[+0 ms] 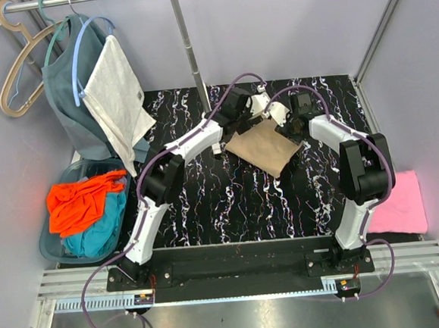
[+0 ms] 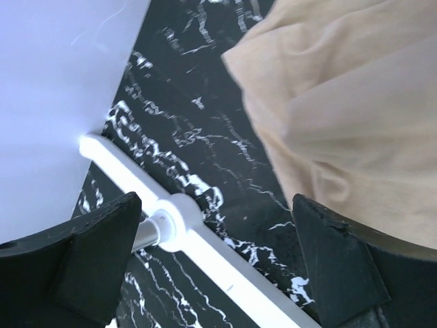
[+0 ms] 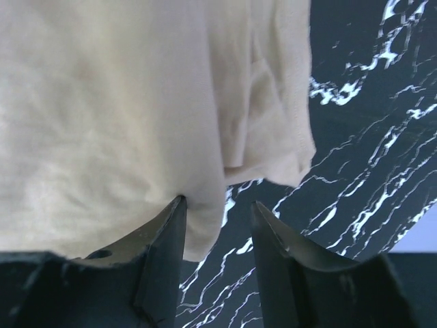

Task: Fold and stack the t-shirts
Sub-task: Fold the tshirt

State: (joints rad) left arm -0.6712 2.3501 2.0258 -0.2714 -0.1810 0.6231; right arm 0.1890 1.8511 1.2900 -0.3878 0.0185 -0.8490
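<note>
The tan t-shirt [image 1: 264, 149] lies folded on the black marbled table [image 1: 207, 203]. The left gripper [image 2: 215, 205] is just beside its far left edge, fingers spread wide with nothing between them. The right gripper [image 3: 218, 203] is at its far right edge, jaws parted, with the cloth's edge at one fingertip. A pink t-shirt [image 1: 401, 199] lies well to its right. An orange t-shirt [image 1: 82, 201] and a teal t-shirt [image 1: 96, 233] lie in a basket [image 1: 47, 250] well to its left.

I have left arm [image 1: 191, 143] and right arm [image 1: 348, 154] both extended forward, wrists angled in toward each other; left gripper [image 2: 218, 256] jaws spread wide, right gripper [image 3: 218, 236] jaws partway apart, clear gap between fingertips.
</note>
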